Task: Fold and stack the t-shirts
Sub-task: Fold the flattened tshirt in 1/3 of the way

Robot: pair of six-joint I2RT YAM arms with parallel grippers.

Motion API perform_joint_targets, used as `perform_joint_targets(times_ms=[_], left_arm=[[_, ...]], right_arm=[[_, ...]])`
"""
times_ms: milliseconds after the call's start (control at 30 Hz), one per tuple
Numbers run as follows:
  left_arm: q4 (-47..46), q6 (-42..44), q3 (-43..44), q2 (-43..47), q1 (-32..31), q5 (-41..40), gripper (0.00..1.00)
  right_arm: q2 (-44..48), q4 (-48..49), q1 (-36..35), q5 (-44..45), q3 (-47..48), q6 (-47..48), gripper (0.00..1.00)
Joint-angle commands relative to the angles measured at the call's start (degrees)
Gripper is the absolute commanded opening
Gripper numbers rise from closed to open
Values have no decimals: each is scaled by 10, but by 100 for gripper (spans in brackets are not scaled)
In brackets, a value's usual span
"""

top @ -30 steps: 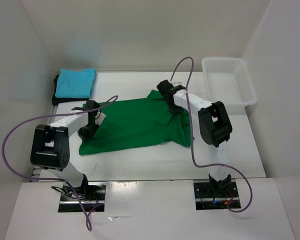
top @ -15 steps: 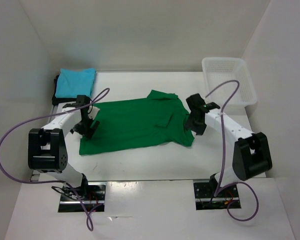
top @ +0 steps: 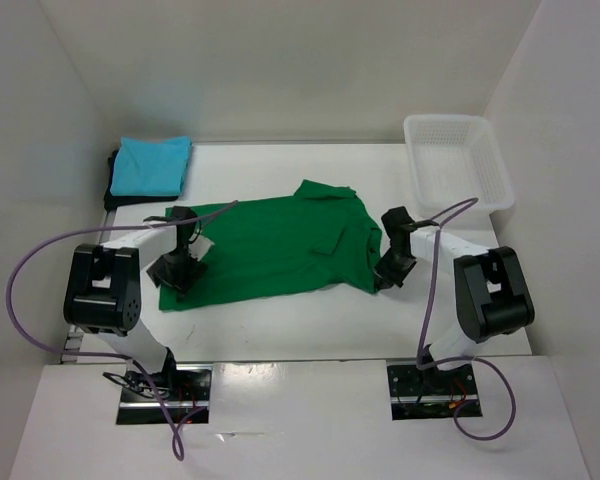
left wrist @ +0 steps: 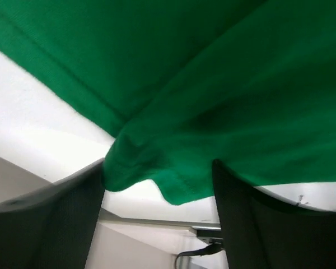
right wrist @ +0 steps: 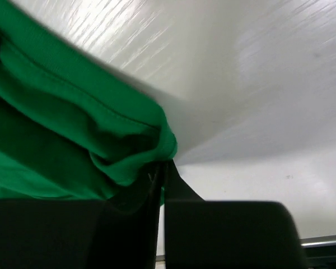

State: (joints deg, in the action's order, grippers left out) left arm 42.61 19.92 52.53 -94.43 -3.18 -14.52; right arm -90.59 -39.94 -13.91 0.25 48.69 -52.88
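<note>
Two grips: my left gripper (left wrist: 158, 174) gapes astride a corner of the bright green cloth t-shirt (top: 270, 245); my right gripper (right wrist: 161, 179) clamps its hem, tips lost in cloth, white plastic mesh basket (top: 458, 165) beyond.

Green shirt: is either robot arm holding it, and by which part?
The right fingers pinch the green shirt at its near right corner; the left fingers stand open around its left corner.

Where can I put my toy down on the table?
Two bare strips of white table: the far one, between the turquoise folded t-shirt and the white plastic mesh basket; and the near one, in front of the bright green cloth t-shirt. The middle is crowded: that shirt, with the left gripper and right gripper at its ends.
</note>
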Motion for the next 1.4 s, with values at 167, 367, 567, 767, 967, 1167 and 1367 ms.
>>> perform_joint_targets(times_ms=[167,367,567,767,967,1167,1367], left_arm=[[-79,5,-31,-93,-1,-34,41],[-72,5,-9,-100,-1,-23,43],[-36,5,12,-95,-1,-7,59],[-30,-1,12,-95,-1,-7,62],[-24,-1,12,-82,-1,-7,63],[-24,-1,6,-72,-1,-25,63],[-24,-1,6,-61,-1,-25,65]], right_arm=[[83,-24,121,55,-30,-33,0],[95,-57,172,83,-19,-51,38],[99,-80,179,91,3,-52,56],[172,-135,-62,208,118,-55,42],[49,-227,-183,208,98,-105,67],[44,-160,-140,188,57,-106,37],[-8,-92,-83,164,30,-82,2]])
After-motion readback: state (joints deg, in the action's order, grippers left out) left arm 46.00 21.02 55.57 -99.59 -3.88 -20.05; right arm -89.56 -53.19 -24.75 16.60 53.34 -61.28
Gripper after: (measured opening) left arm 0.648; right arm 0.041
